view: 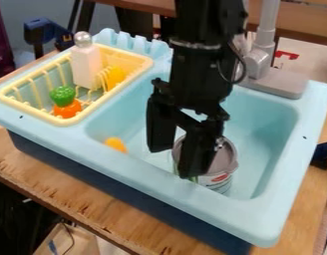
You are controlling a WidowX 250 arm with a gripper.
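At the centre of the frame, the gripper (174,163) hangs over the blue sink (314,119), its claw spread open; the can (223,154) stands below centre, partly behind one finger; upper left, a yellow basket (145,63) holds a white bottle (86,65).

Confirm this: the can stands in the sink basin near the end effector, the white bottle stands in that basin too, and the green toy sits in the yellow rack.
Wrong on the bottle: the camera view shows the white bottle in the yellow rack. The can is in the sink basin near the end effector; the green toy is in the rack.
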